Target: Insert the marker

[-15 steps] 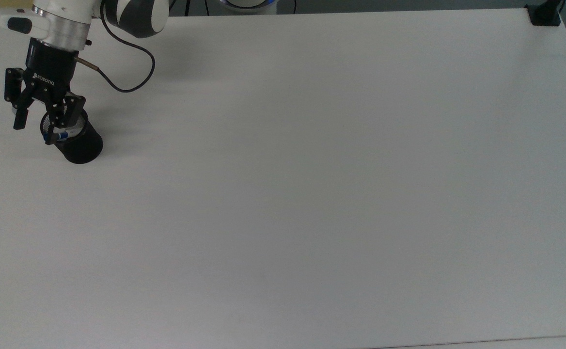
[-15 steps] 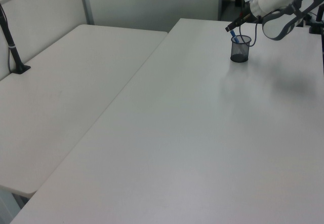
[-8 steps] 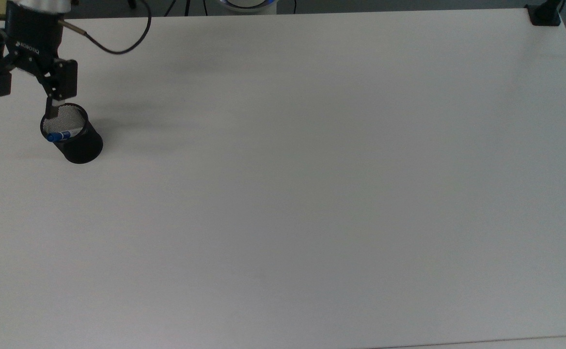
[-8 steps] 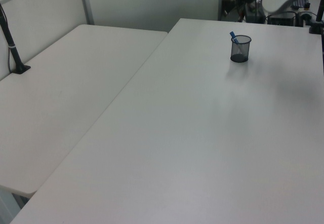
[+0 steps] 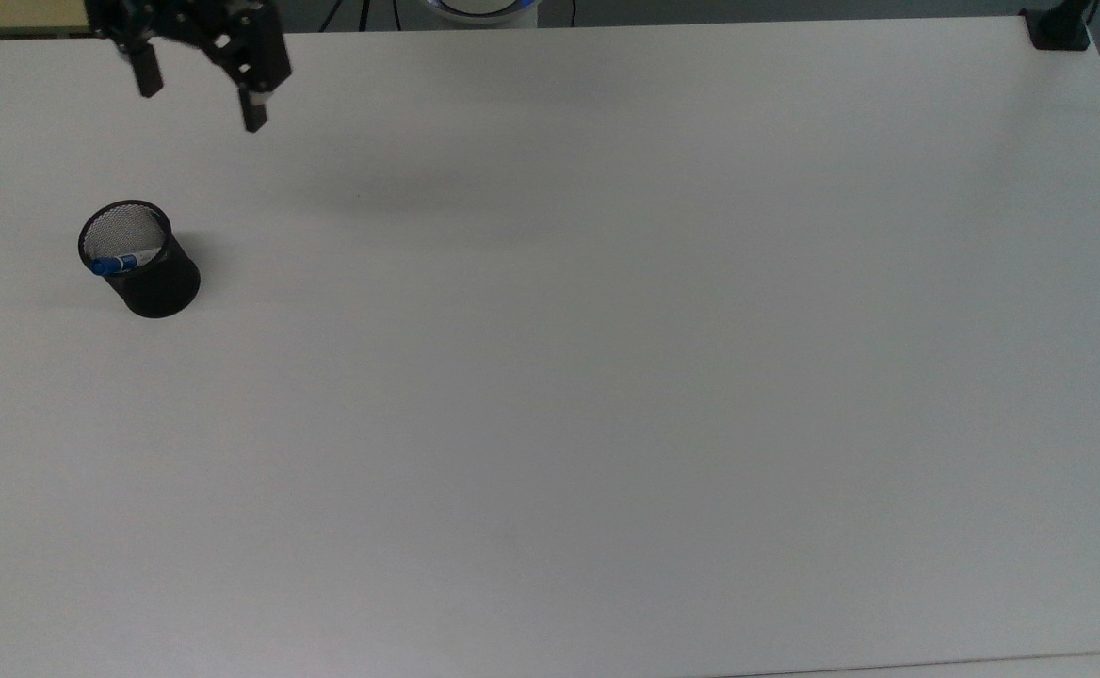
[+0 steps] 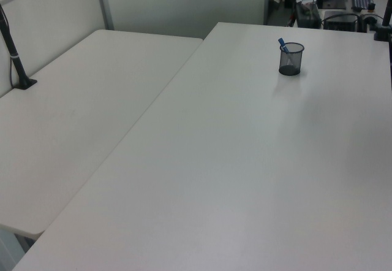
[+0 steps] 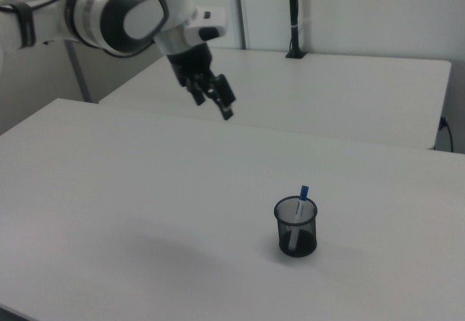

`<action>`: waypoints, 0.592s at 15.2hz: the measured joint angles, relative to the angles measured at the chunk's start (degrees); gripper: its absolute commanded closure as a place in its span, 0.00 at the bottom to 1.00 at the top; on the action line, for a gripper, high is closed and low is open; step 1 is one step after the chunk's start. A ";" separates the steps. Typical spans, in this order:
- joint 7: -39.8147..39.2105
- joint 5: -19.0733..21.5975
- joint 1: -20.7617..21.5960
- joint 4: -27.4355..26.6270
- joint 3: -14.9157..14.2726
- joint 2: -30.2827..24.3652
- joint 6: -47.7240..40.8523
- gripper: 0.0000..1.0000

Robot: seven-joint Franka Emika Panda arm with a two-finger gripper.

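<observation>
The marker point(image 5: 121, 263) stands tilted inside the black mesh cup point(image 5: 153, 282), at the top view's left, with its blue cap leaning on the rim. In the left view the marker point(image 6: 282, 43) pokes its cap above the cup point(image 6: 291, 60); the right view shows the marker point(image 7: 301, 194) in the cup point(image 7: 296, 228) the same way. My gripper point(image 5: 200, 105) is open and empty, raised well clear of the cup, toward the table's far edge. In the right view the gripper point(image 7: 213, 106) hangs high above the table, to the cup's left.
A black mount point(image 5: 1059, 28) sits at the table's far right corner in the top view. A second white table point(image 6: 73, 118) adjoins on the left view's left, with a black post point(image 6: 15, 53) on it. The same post point(image 7: 293, 16) stands behind in the right view.
The open gripper has lifted off the cup and moved up and to the right in the top view. The marker stays in the cup.
</observation>
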 measured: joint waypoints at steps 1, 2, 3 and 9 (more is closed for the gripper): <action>0.58 0.09 1.57 0.77 0.07 -0.34 -3.63 0.00; 1.09 0.14 3.19 1.25 0.12 -0.69 -6.65 0.00; 1.91 0.17 4.86 1.44 0.14 -0.99 -9.09 0.00; 2.38 0.20 10.86 1.23 -0.10 -0.79 -13.31 0.00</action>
